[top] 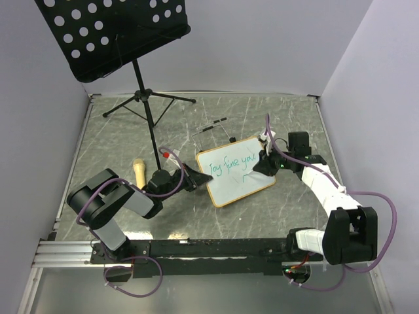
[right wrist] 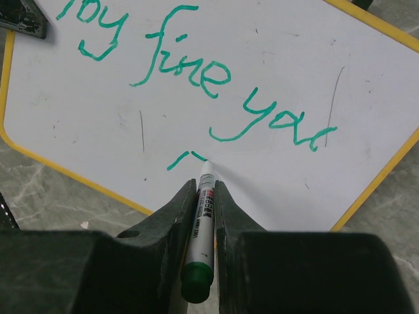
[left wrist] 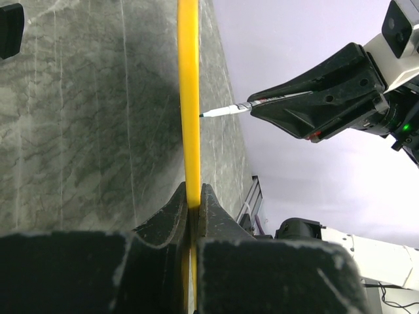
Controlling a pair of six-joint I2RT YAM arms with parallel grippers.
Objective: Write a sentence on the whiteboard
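- At mid-table, between both arms, we find the whiteboard point(top: 236, 171), turned askew.
- We note the left gripper point(left wrist: 192, 196) clenched on the board's yellow left edge.
- We note the right gripper point(right wrist: 200, 190) clamped around a green marker point(right wrist: 201, 222).
- Marker tip rests on the board beside a short green stroke point(right wrist: 183, 158), just below the green handwriting point(right wrist: 196, 72).
- We log a music stand point(top: 118, 33) at far left, well apart.

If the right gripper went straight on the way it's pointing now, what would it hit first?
The whiteboard: the marker shut in the right gripper has its tip at, maybe touching, the white face just below the green writing.
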